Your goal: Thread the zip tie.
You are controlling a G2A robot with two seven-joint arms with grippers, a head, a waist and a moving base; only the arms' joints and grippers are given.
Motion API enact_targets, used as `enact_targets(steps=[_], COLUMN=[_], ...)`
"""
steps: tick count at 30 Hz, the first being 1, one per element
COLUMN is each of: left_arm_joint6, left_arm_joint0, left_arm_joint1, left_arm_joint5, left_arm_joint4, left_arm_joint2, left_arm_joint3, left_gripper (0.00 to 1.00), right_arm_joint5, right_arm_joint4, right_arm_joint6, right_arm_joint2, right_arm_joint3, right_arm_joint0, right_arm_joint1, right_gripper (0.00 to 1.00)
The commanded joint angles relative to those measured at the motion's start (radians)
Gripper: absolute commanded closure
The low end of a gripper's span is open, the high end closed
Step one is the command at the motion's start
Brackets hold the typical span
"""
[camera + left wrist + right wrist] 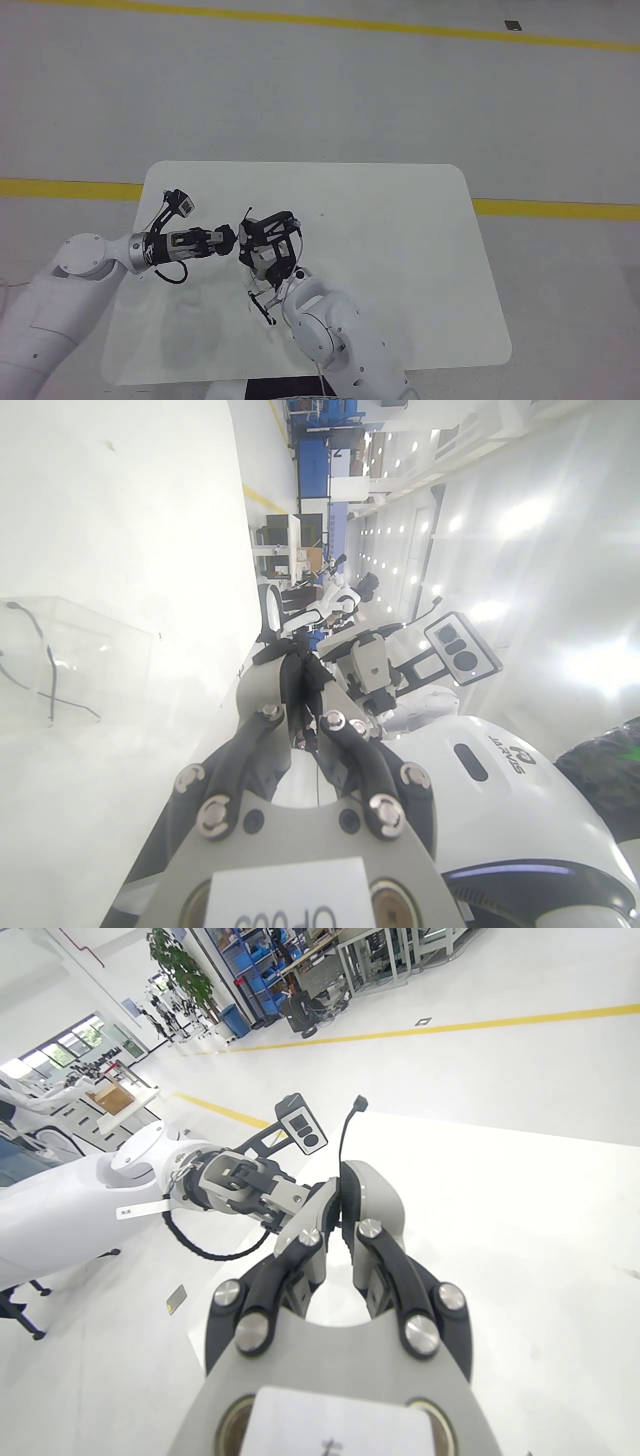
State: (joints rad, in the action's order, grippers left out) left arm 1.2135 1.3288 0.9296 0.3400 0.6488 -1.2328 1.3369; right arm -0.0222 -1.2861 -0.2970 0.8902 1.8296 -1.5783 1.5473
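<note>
Item: zip tie (343,1148), black, one piece, held above the white table (400,220) left of its middle. Right gripper (342,1193): fingers pressed together on the strap, which stands up out of the pads and curves slightly to its head (359,1103); the head is free in the air, with nothing passing through it. Left gripper (297,670): just beside the right one, tip to tip, with its pads closed against each other. Whether they have hold of the strap's other end cannot be told, since dark pad and dark strap run together in the left wrist view and the right gripper's finger covers that spot from the other side. Also on the table: clear box (100,640) with loose ties (50,680) lying inside, well apart from the grippers. Progress, as a judgement: the tie is picked up and secured; the tail is not yet brought round to the head, so the loop and the threading itself appear still to be done. Tail end: hidden.
</note>
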Motion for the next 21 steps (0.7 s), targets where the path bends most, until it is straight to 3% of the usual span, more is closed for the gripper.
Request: enact_targets(steps=[1,21], left_arm_joint6=[0.0,0.0], left_arm_joint0=[0.0,0.0], left_arm_joint1=[0.0,0.0], left_arm_joint5=[0.0,0.0], left_arm_joint4=[0.0,0.0], left_arm_joint2=[0.0,0.0], left_arm_joint3=[0.0,0.0], left_gripper=[1.0,1.0], right_arm_joint5=[-0.003,-0.024], right_arm_joint4=[-0.005,0.004], right_arm_joint6=[-0.002,-0.02], right_arm_joint2=[-0.001,-0.025], right_arm_joint3=[0.001,-0.003], right_arm_joint0=[0.001,0.015], right_arm_joint1=[-0.001,-0.011], right_gripper=[1.0,1.0])
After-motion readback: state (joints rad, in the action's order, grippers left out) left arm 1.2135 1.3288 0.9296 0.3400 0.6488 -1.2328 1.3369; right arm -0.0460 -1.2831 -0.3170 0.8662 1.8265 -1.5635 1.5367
